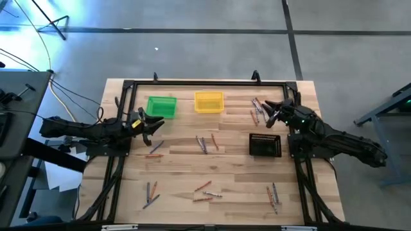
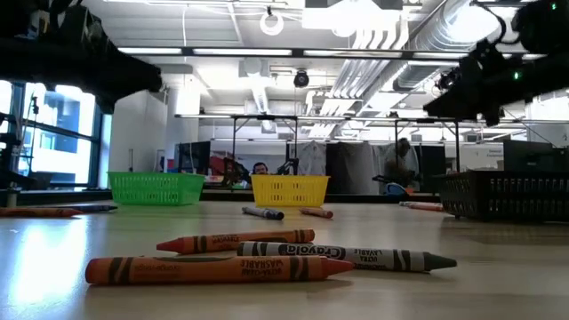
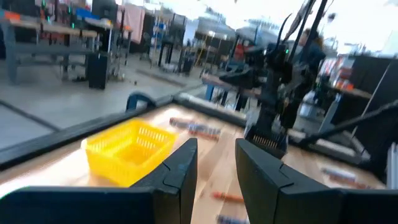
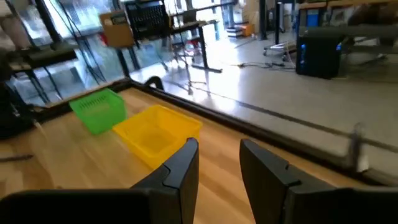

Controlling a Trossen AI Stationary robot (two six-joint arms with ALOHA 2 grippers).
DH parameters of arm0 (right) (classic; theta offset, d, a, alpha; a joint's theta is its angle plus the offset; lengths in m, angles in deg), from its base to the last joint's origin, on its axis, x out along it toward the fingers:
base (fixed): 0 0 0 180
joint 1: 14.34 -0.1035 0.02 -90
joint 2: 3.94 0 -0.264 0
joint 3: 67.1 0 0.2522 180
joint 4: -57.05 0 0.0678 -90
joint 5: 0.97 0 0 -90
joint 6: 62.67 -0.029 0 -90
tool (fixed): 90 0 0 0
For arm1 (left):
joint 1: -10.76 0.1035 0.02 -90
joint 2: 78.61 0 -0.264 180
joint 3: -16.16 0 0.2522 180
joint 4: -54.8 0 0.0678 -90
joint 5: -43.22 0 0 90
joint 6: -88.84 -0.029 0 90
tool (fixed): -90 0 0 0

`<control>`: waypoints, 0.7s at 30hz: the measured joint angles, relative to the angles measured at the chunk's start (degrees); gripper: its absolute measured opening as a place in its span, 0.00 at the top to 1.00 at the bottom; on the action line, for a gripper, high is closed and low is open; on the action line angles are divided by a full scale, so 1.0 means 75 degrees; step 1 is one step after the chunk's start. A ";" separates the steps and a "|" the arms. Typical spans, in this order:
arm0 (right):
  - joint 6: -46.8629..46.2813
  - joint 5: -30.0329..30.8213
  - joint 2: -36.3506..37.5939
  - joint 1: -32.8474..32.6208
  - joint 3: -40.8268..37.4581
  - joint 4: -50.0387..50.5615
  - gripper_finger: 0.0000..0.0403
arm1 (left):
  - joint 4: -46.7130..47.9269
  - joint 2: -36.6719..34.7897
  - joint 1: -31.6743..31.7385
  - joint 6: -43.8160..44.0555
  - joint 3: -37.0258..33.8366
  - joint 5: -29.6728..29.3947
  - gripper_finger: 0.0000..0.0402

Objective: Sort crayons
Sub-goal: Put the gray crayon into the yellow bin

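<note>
With both the left pincer [image 1: 149,126] and right pincer [image 1: 271,119] open and empty, tightly clustered crayons [image 1: 204,144] risk a double grab or scattering off the bench [image 1: 231,173].

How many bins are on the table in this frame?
3: the green bin at the far left, the yellow bin beside it at the far middle, and the black bin toward the right. None appears hidden.
</note>
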 joint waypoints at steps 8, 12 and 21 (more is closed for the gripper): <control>-0.0883 0.1081 -0.1310 0.0038 0.2363 0.3973 0.72 | -0.0734 0.0003 0.0000 -0.0157 0.0097 -0.0695 0.75; -0.1517 0.1062 -0.2259 0.0038 0.3262 0.5052 0.72 | -0.0757 -0.0001 0.0000 -0.0409 0.0537 -0.0874 0.75; -0.2144 0.1048 -0.4241 0.0037 0.4586 0.6594 0.72 | -0.0150 -0.0001 0.0000 -0.0907 0.1670 -0.1894 0.75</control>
